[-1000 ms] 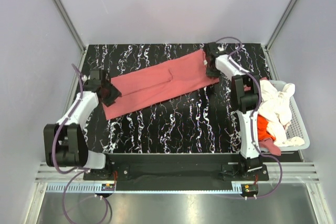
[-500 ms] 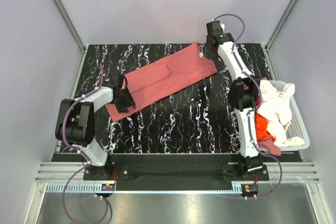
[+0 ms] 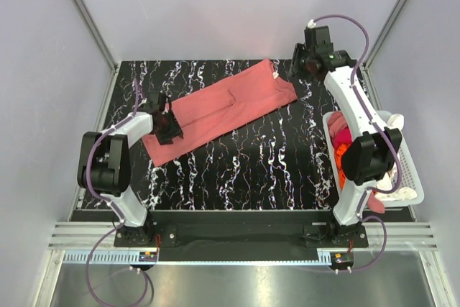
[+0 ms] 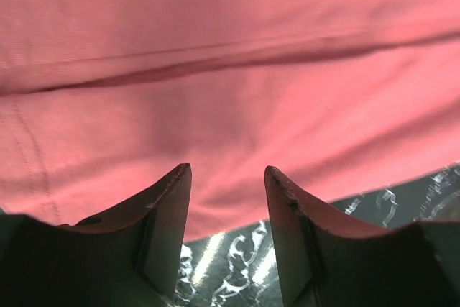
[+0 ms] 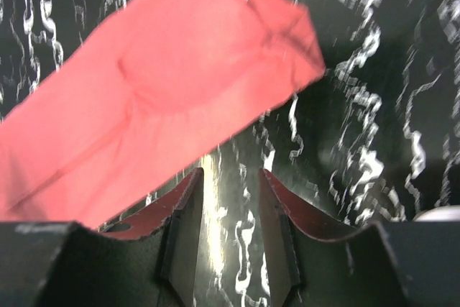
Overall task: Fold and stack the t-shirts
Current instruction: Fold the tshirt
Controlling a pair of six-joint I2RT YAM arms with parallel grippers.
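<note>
A salmon-pink t-shirt, folded into a long strip, lies slantwise across the black marbled table. It fills the left wrist view and shows in the right wrist view. My left gripper is open and empty, low over the shirt's left end, its fingertips at the cloth's edge. My right gripper is open and empty, raised beyond the shirt's right end, over bare table. Red, orange and cream shirts lie in the basket.
A white slatted basket stands at the table's right edge, partly hidden by my right arm. Grey walls and metal frame rails close in the table at the back and sides.
My right gripper has let go of the shirt's right end and risen away to the back right. My left gripper has shifted a little toward the shirt's middle. The shirt lies flat.
</note>
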